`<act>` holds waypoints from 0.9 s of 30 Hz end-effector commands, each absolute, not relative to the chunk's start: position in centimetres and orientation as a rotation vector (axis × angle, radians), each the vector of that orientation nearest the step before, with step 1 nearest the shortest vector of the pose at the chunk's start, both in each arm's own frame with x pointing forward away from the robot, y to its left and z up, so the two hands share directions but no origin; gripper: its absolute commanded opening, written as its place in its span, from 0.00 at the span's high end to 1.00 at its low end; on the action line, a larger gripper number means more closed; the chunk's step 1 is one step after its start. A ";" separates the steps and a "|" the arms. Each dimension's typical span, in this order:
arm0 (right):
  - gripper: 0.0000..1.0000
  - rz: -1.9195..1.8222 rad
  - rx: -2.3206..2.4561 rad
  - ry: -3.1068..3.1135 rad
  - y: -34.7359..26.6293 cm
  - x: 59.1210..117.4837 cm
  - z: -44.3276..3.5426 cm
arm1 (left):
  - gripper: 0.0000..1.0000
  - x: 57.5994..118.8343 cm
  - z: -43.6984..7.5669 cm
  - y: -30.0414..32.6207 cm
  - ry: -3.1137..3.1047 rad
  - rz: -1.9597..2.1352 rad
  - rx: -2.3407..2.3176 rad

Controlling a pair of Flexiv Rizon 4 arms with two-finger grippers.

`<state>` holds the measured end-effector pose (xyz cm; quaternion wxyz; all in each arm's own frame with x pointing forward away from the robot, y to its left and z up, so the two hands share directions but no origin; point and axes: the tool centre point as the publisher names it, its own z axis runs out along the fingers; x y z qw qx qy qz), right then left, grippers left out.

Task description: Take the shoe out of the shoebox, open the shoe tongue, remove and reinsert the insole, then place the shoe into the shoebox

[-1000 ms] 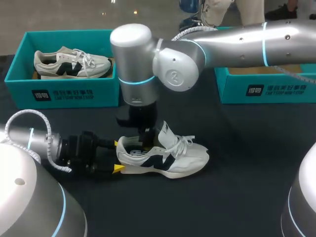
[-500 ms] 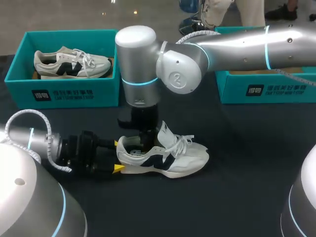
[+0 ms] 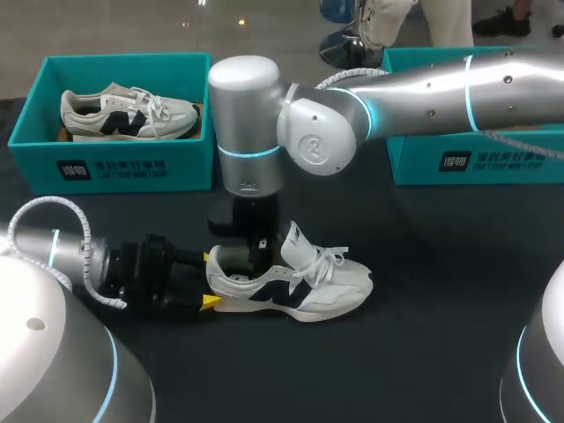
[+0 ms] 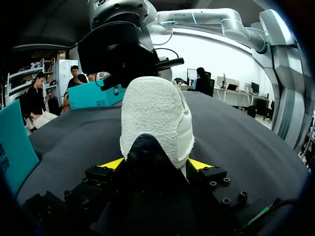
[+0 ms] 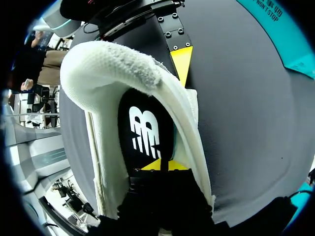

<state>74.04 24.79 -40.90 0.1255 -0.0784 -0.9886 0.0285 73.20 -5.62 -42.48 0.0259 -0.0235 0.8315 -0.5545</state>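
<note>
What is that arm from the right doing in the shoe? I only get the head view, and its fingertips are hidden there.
Observer: The right wrist view shows the right gripper inside the shoe, its yellow tips close together on the dark insole.
Visitor: Has it pinched the insole?
Observer: I cannot tell; the view does not settle whether any of the insole is between its tips.
Visitor: And the other arm?
Observer: The left wrist view shows the left gripper clamping the heel, one yellow tip on each side.

even overhead lighting. glare streaks on the silver casing of the right arm [image 3: 441,84]. faint shadow under the shoe [image 3: 291,286]. dark table [image 3: 441,264] reflects little.
</note>
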 end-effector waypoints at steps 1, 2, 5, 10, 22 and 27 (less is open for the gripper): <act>1.00 0.099 -0.237 -2.888 25.3 73.1 -42.0 | 1.00 73.2 -42.5 -5.8 2.569 -1.712 -0.075; 1.00 0.102 -0.239 -2.890 25.2 73.1 -41.8 | 1.00 73.2 -42.5 -5.8 2.569 -1.712 -0.075; 1.00 0.106 -0.248 -2.894 25.1 73.0 -41.3 | 1.00 73.2 -42.5 -5.8 2.569 -1.712 -0.075; 1.00 0.109 -0.253 -2.906 25.0 73.0 -39.9 | 1.00 73.2 -42.5 -5.8 2.569 -1.712 -0.075; 1.00 0.077 -0.295 -2.967 24.3 73.2 -35.5 | 1.00 73.2 -42.5 -5.8 2.569 -1.712 -0.075; 1.00 0.098 -0.324 -2.990 23.5 73.3 -34.1 | 1.00 73.2 -42.5 -5.8 2.569 -1.712 -0.075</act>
